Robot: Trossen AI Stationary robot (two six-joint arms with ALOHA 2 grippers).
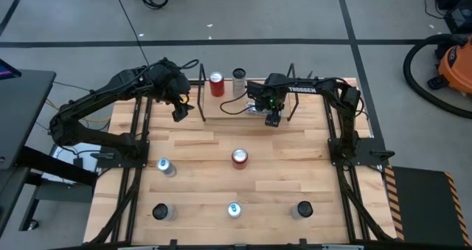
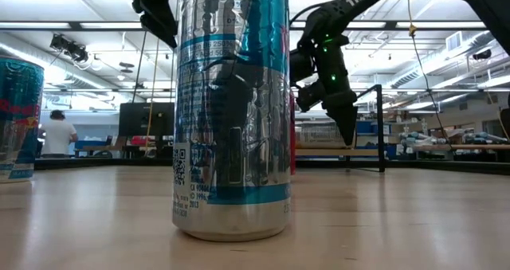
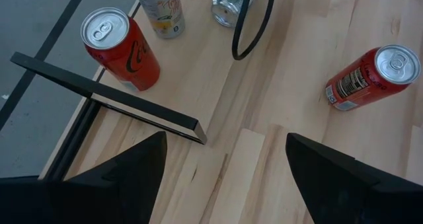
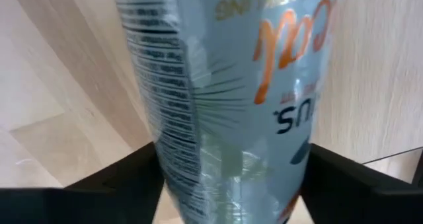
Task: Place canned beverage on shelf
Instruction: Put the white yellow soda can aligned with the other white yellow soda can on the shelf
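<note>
The shelf [image 1: 221,111] stands at the table's far middle, thin black rods around a light wood board. A red can [image 1: 216,84] and a white can [image 1: 239,77] stand upright on its left part; both show in the left wrist view, the red can [image 3: 119,49] and the white can [image 3: 158,9]. My right gripper [image 1: 273,119] is over the shelf's middle, shut on a pale blue can with orange lettering [image 4: 231,85]. My left gripper [image 1: 179,113] hangs open and empty [image 3: 225,151] at the shelf's left end, above its black rail [image 3: 112,95]. My right gripper pinches the pale blue can between its two fingers, one finger [image 4: 125,181] on each side of the can's wall [image 4: 172,151]. The fingers come from above, pointing down. The can runs away from the fingers toward the wood board [image 4: 46,52]; whether it rests there cannot be told.
Several more cans stand on the table nearer the front: a red one [image 1: 240,158], a silver one [image 1: 164,167] and three along the near edge, one [image 2: 231,111] right before the low camera. Black arm frames [image 1: 136,139] flank both sides. A person [image 2: 57,135] stands in the room behind.
</note>
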